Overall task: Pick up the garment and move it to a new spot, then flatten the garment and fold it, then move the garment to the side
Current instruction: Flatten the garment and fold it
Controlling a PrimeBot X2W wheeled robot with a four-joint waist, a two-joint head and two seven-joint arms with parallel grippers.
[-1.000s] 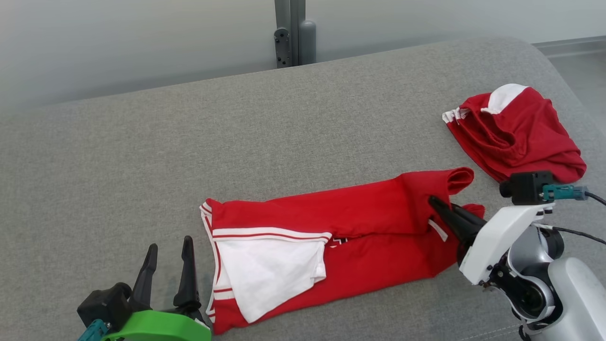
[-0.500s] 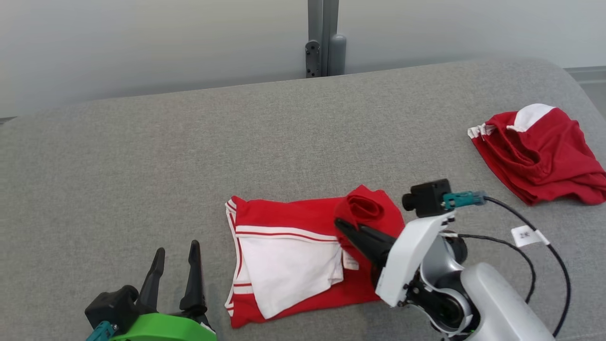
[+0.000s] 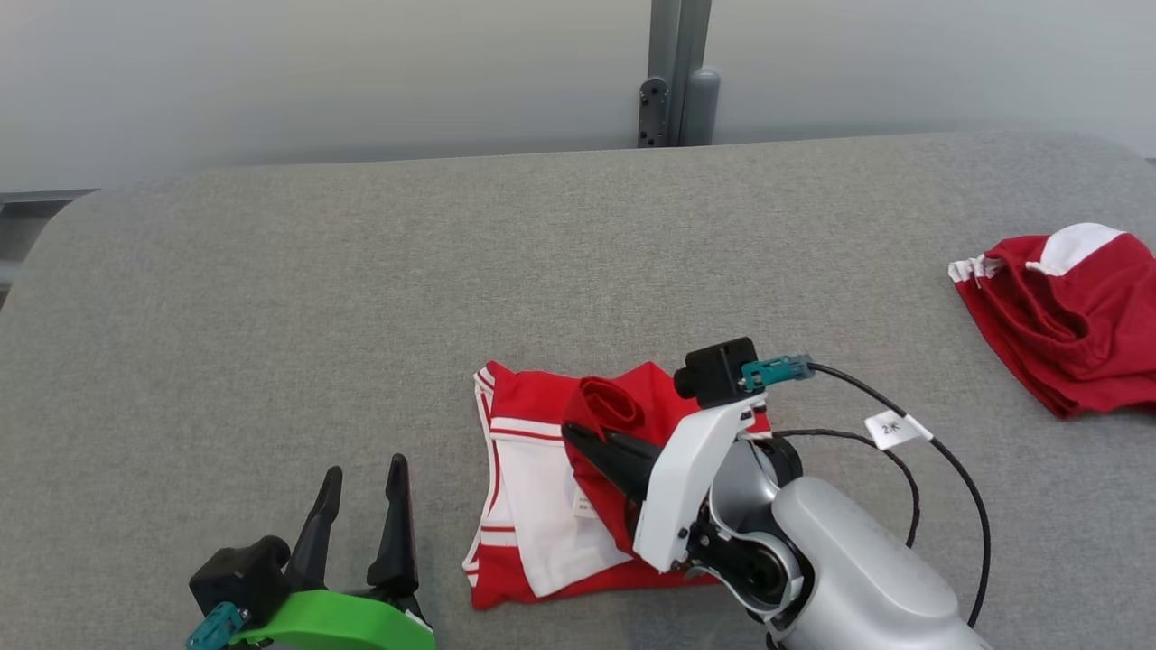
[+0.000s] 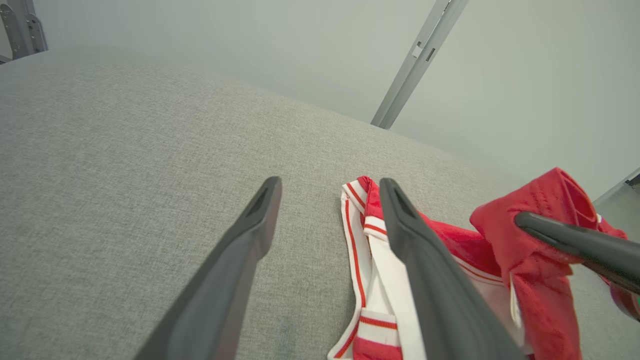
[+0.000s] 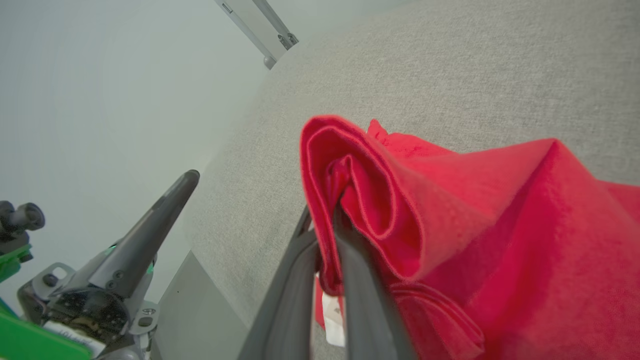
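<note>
Edges: the gray pad (image 3: 361, 271) rounds off at the upper left of the head view; its far edge meets the wall by a post (image 3: 677, 81).
Open room: there is bare pad across the left and top centre. A second red heap (image 3: 1075, 316) lies at the right edge, well apart from the garment.
Garment: the garment (image 3: 533, 506) lies lower centre, red with a white panel and stripes, its right end lifted and doubled leftward.
Change: a second ago it lay as a long strip; its right end has since been carried over the white panel. The camera has turned too, so post and heap sit further right.
Right gripper: the right gripper (image 3: 573, 431) is pinched tight on a rolled red hem. Its fingers point to the upper left, and the pale forearm rises from the lower right.
Left gripper: the left gripper (image 3: 366, 465) is at lower left with fingers spread wide and empty, pointing up the frame, just left of the garment's striped edge.
</note>
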